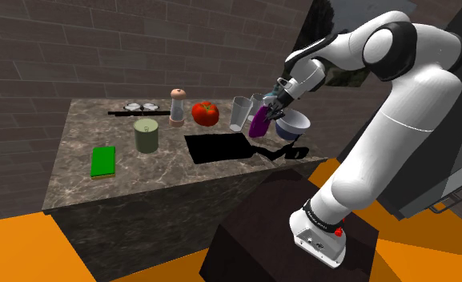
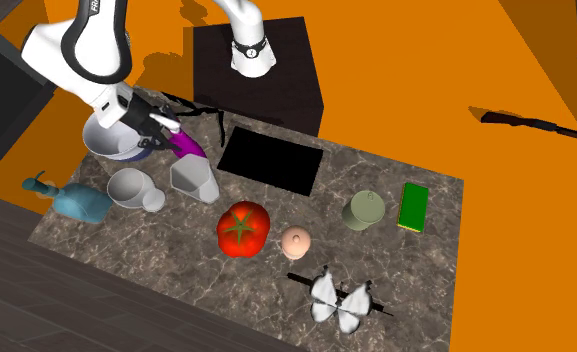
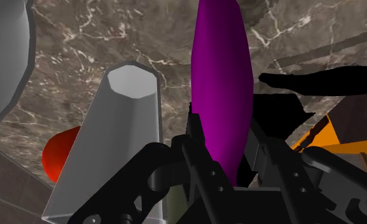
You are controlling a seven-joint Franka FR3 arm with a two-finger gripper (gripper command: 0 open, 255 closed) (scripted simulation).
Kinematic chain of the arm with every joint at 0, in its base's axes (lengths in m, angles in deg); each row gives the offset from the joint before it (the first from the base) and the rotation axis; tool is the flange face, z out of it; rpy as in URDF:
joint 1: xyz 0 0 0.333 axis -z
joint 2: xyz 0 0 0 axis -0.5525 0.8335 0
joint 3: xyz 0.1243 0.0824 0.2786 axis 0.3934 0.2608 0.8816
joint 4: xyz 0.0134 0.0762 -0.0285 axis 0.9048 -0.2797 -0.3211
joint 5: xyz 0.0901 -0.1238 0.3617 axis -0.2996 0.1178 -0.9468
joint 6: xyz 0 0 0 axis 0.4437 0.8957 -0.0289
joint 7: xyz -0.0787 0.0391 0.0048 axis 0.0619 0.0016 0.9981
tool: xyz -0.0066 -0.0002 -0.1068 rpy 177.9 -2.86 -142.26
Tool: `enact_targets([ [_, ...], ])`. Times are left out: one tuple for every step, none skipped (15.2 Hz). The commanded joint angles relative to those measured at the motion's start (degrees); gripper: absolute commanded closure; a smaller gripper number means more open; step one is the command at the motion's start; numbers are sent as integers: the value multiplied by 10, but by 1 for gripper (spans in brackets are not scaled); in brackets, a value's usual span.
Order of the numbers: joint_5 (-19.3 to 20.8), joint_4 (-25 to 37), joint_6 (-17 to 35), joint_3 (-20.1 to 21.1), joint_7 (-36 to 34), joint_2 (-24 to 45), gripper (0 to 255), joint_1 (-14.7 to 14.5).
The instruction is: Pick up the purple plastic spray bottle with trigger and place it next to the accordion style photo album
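Note:
My gripper [image 1: 271,106] is shut on a smooth purple bottle [image 1: 259,122] and holds it tilted just above the marble counter [image 1: 77,180], near its edge on the arm's side. In the wrist view the purple bottle [image 3: 221,83] sticks out from between the black fingers [image 3: 194,137], which clasp its lower part. In the second exterior view, the gripper [image 2: 161,135] and bottle [image 2: 188,146] hang between a bowl and a faceted grey cup. The green photo album [image 1: 103,162] lies flat at the counter's far end [image 2: 414,206].
A pale bowl [image 1: 293,124] and a grey cup [image 1: 239,114] flank the bottle. A black mat [image 1: 217,147], a red tomato [image 1: 206,113], a shaker [image 1: 177,107] and a greenish can [image 1: 146,136] lie between the bottle and the album. A blue bottle [image 2: 76,202] stands at the corner.

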Motion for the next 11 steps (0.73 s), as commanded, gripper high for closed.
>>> enact_targets([
  [-4, 0, 2, 0, 4, 3, 255, 0],
  [-4, 0, 2, 0, 4, 3, 255, 0],
  [-4, 0, 2, 0, 4, 3, 255, 0],
  [-4, 0, 2, 0, 4, 3, 255, 0],
  [-4, 0, 2, 0, 4, 3, 255, 0],
  [-4, 0, 2, 0, 4, 3, 255, 0],
  [-4, 0, 2, 0, 4, 3, 0, 0],
  [-4, 0, 2, 0, 4, 3, 0, 0],
  [-4, 0, 2, 0, 4, 3, 0, 0],
  [-4, 0, 2, 0, 4, 3, 0, 0],
  [-4, 0, 2, 0, 4, 3, 0, 0],
])
